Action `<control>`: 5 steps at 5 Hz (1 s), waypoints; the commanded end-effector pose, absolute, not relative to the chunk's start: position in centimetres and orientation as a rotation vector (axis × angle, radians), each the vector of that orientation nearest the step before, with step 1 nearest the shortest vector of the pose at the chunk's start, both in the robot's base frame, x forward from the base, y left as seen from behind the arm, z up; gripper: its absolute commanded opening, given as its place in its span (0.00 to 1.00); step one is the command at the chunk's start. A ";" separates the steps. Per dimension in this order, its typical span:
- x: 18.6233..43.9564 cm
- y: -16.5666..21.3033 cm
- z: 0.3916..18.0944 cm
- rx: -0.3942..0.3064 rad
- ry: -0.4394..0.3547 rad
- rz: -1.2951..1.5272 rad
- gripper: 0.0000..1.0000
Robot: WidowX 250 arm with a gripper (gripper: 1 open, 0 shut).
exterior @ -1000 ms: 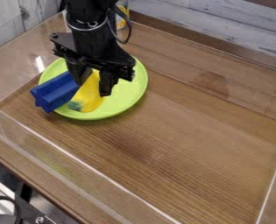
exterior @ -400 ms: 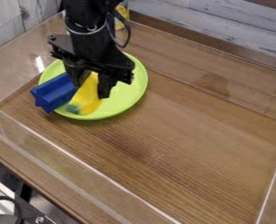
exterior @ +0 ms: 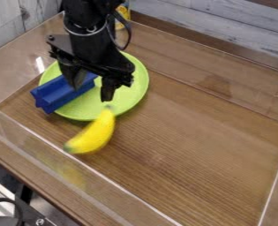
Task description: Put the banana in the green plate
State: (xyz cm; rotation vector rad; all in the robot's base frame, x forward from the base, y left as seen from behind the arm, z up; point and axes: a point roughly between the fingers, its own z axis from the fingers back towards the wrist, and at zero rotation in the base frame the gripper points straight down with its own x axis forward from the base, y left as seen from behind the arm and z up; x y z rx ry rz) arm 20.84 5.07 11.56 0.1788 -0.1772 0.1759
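Now the claw (exterior: 93,84) hangs spread wide over the plate (exterior: 131,86), gripping nothing. Banana (exterior: 93,134) lies blurred on the counter (exterior: 200,132), just off the plate's near rim. Blue block (exterior: 56,92) sits at the plate's left edge.

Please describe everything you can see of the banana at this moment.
The banana is a small, curved, yellow toy that looks like plastic. Its outline is blurred. It lies on the wooden table, just outside the near rim of the green plate, not in it. The open gripper above the plate does not hold it.
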 end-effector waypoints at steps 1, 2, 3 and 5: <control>20.9 5.3 12.6 0.178 -0.201 0.189 1.00; 20.8 5.2 12.8 0.180 -0.193 0.203 1.00; 20.7 5.0 12.8 0.182 -0.186 0.216 1.00; 20.4 4.7 12.8 0.187 -0.171 0.242 1.00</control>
